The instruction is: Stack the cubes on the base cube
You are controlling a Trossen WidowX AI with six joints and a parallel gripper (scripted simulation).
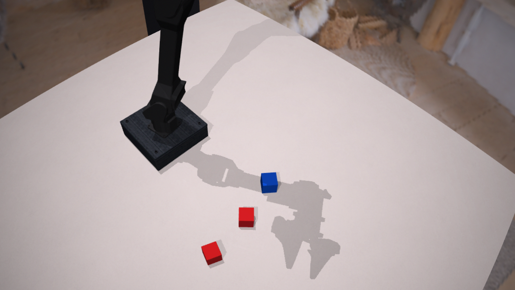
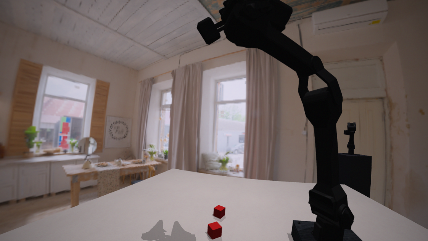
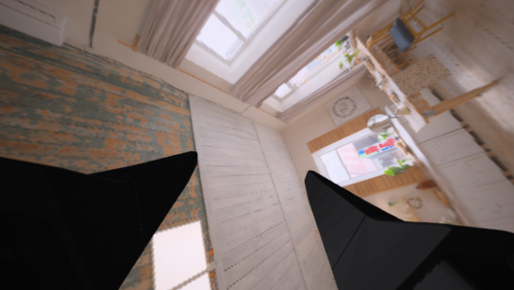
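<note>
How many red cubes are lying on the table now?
2. One red cube lies just in front of the blue cube; the other red cube lies farther from it, toward the table's near edge.

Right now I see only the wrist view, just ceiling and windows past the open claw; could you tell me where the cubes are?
Observer: All on the table, apart: a blue cube and two red ones.
Operator: Is anything stacked yet?
Observer: No. The red cube nearer the blue and the other red cube both rest on the table.
Operator: Where is my arm?
Observer: The arm rises from its base and bends high overhead.
</note>
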